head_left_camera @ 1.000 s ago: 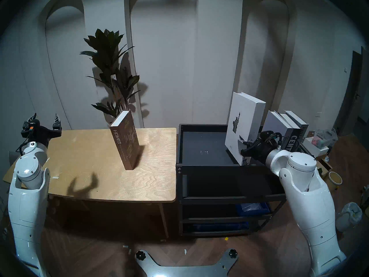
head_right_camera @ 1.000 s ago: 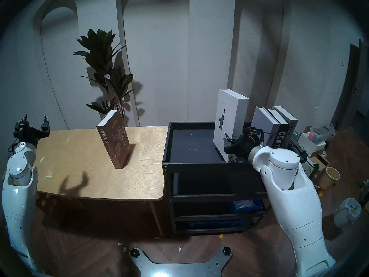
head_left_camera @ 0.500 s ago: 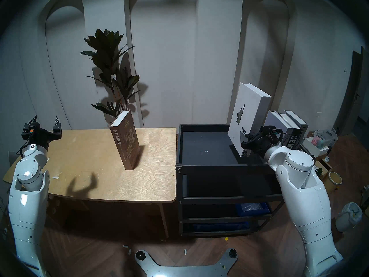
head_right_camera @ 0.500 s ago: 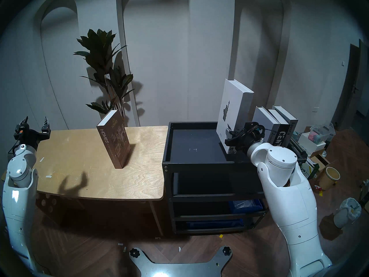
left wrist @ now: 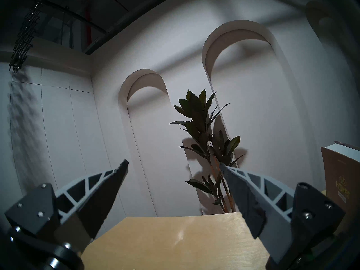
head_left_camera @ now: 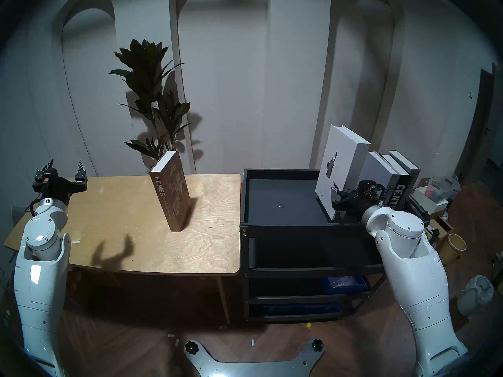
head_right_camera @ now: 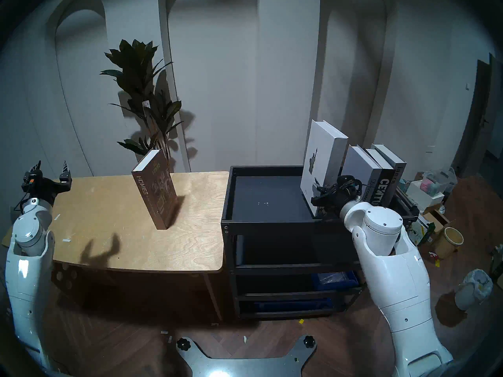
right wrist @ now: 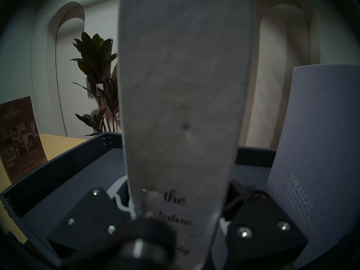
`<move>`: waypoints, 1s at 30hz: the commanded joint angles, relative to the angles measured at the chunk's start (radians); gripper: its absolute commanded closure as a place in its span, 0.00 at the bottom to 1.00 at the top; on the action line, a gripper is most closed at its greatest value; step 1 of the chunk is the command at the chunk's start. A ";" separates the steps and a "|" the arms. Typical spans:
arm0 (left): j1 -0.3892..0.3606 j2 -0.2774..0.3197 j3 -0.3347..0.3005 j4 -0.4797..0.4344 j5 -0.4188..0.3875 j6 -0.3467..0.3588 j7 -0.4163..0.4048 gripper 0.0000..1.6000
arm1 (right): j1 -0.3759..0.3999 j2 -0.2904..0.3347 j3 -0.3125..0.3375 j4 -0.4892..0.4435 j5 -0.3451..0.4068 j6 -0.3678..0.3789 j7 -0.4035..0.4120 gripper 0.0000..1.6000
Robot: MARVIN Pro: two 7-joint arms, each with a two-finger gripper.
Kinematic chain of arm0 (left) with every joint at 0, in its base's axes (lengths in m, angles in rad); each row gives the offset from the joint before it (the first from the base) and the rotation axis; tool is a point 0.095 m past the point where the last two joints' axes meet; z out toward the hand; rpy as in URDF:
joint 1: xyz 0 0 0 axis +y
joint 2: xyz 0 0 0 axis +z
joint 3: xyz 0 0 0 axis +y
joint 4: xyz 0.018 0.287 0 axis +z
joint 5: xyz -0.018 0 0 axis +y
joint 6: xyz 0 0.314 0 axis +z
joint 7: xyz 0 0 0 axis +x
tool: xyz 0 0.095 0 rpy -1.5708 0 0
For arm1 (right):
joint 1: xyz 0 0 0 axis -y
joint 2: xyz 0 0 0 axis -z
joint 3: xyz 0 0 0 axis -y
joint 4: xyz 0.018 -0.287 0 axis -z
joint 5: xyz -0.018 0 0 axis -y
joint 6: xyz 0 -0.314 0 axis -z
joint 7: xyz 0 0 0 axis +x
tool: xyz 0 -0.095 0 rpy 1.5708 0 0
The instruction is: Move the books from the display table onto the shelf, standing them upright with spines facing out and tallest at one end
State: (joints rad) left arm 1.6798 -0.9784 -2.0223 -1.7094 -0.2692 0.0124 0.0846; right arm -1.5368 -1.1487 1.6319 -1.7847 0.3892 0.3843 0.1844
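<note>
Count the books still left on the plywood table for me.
1: the brown HOMES book stands upright on the table. The other four are at the cart, the white one in the right gripper.

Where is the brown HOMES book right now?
The brown HOMES book stands upright near the middle of the plywood table, left of the black cart.

White book [head_left_camera: 337,161] on black cart [head_left_camera: 280,202]

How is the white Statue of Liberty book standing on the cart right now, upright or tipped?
Upright. The white Statue of Liberty book stands beside the three shelved books, the right gripper shut on its lower spine.
</note>
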 commanded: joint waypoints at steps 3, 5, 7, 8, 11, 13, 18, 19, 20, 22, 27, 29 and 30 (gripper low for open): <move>-0.029 0.003 0.001 -0.010 -0.004 -0.001 0.014 0.00 | -0.034 0.006 0.036 -0.013 0.006 -0.031 0.008 1.00; -0.028 0.001 0.001 -0.010 -0.006 -0.001 0.017 0.00 | -0.048 0.007 0.042 -0.016 0.007 -0.033 0.011 1.00; -0.027 0.000 0.001 -0.009 -0.007 -0.003 0.017 0.00 | -0.058 0.006 0.045 -0.017 0.007 -0.036 0.013 1.00; -0.027 0.000 0.002 -0.009 -0.007 -0.004 0.018 0.00 | -0.066 0.005 0.046 -0.019 0.007 -0.035 0.013 1.00; -0.027 0.000 0.002 -0.010 -0.008 -0.006 0.019 0.00 | -0.088 0.002 0.050 -0.032 0.009 -0.035 0.014 1.00; -0.026 0.001 0.001 -0.011 -0.010 -0.007 0.021 0.00 | -0.104 0.000 0.053 -0.039 0.009 -0.037 0.014 1.00; -0.015 -0.001 -0.007 -0.016 -0.015 -0.008 0.021 0.00 | -0.134 -0.004 0.060 -0.041 0.008 -0.046 0.013 1.00; -0.012 -0.001 -0.008 -0.017 -0.016 -0.009 0.021 0.00 | -0.140 -0.005 0.061 -0.042 0.009 -0.048 0.013 1.00; -0.010 -0.002 -0.009 -0.018 -0.017 -0.009 0.021 0.00 | -0.145 -0.006 0.061 -0.044 0.008 -0.048 0.012 1.00; -0.006 -0.003 -0.012 -0.021 -0.020 -0.009 0.020 0.00 | -0.150 -0.007 0.063 -0.048 0.008 -0.048 0.011 1.00; 0.002 -0.003 -0.018 -0.027 -0.024 -0.011 0.020 0.00 | -0.161 -0.012 0.070 -0.065 0.010 -0.043 0.006 0.81; 0.004 -0.002 -0.021 -0.029 -0.026 -0.012 0.020 0.00 | -0.163 -0.014 0.072 -0.068 0.010 -0.042 0.004 0.66; 0.005 -0.002 -0.022 -0.029 -0.027 -0.013 0.020 0.00 | -0.164 -0.015 0.072 -0.069 0.010 -0.043 0.003 0.63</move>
State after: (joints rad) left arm 1.6797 -0.9869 -2.0267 -1.7133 -0.2943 0.0122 0.1098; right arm -1.6853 -1.1578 1.6941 -1.8169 0.4001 0.3475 0.1962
